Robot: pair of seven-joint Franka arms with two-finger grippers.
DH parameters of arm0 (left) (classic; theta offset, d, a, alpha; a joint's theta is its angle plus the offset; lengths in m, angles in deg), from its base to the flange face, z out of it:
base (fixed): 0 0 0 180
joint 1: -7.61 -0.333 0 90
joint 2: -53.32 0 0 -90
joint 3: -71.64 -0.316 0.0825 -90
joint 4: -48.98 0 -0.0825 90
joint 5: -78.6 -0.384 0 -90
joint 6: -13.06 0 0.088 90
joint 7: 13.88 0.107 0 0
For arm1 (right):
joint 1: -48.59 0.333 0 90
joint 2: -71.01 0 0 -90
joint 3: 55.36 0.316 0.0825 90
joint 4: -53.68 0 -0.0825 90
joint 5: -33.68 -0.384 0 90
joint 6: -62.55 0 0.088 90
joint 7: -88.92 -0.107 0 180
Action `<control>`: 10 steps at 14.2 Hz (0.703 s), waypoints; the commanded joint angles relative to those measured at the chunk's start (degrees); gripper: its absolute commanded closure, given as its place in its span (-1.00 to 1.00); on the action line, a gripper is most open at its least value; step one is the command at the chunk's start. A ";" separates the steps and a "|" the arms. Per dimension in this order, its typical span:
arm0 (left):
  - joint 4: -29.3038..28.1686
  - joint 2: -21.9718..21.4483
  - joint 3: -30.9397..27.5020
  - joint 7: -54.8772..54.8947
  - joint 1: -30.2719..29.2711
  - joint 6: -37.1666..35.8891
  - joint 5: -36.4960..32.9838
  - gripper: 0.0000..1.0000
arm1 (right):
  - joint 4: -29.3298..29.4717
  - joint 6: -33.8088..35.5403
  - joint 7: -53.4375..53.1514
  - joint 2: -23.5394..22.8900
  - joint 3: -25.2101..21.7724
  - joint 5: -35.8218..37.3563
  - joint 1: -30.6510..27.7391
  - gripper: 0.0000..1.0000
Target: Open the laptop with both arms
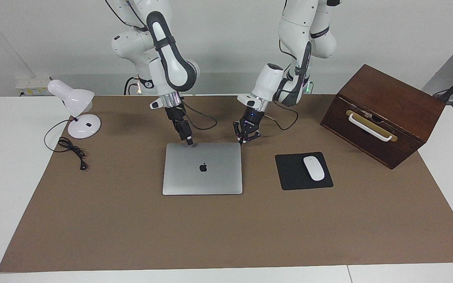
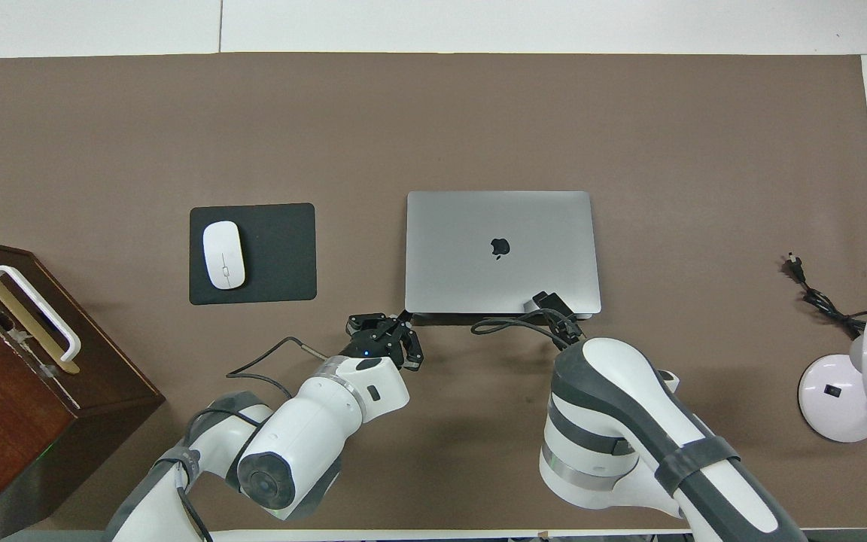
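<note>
The silver-grey laptop (image 1: 218, 177) lies slightly open on the brown mat, with the apple logo on its lid; it also shows in the overhead view (image 2: 463, 256). My right gripper (image 1: 189, 141) is open, and its tip is down at the laptop's edge nearest the robots, near the corner toward the right arm's end (image 2: 548, 301). My left gripper (image 1: 246, 138) is open with its fingers spread. It hangs low just off the laptop's other near corner (image 2: 387, 336) and holds nothing.
A black mouse pad (image 1: 289, 177) with a white mouse (image 1: 313, 168) lies beside the laptop toward the left arm's end. A brown wooden box (image 1: 391, 106) with a white handle stands past it. A white desk lamp (image 1: 79, 114) with its loose cable (image 1: 71, 149) is at the right arm's end.
</note>
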 commanded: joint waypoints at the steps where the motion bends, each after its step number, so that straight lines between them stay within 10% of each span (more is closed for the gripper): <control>1: 2.26 2.10 -0.48 2.26 0.24 1.28 0.51 1.00 | 0.62 1.16 3.22 -0.96 0.12 -1.63 -0.87 -1.00; 10: 6.04 6.05 -1.35 2.52 0.24 1.28 0.51 1.00 | 0.79 2.03 4.10 -2.36 0.12 -1.63 -1.31 -1.00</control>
